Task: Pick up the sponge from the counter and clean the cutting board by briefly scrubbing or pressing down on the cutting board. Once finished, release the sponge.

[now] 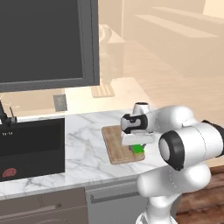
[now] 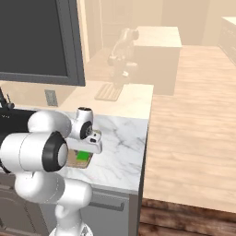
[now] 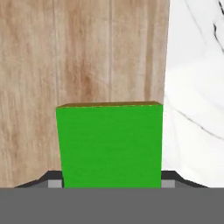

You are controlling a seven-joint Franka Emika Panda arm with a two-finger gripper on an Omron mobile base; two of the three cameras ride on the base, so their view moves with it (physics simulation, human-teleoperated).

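Hand view: gripper [image 3: 112,186] closed on bright green rectangular sponge [image 3: 109,144], over light-brown wooden cutting board [image 3: 83,52] near its edge by white marble counter [image 3: 197,87]; your scrub stroke could slide off board

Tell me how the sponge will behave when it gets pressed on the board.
The sponge is a flat-faced block, so it likely won't roll. It is small against the cutting board, so probably light. Held in the gripper, it should sit flat.

Two base cameras looked forward and down from behind the arm, sharing the bench [image 1: 87,144]; the hand camera sat close above the cutting board [image 3: 87,52].
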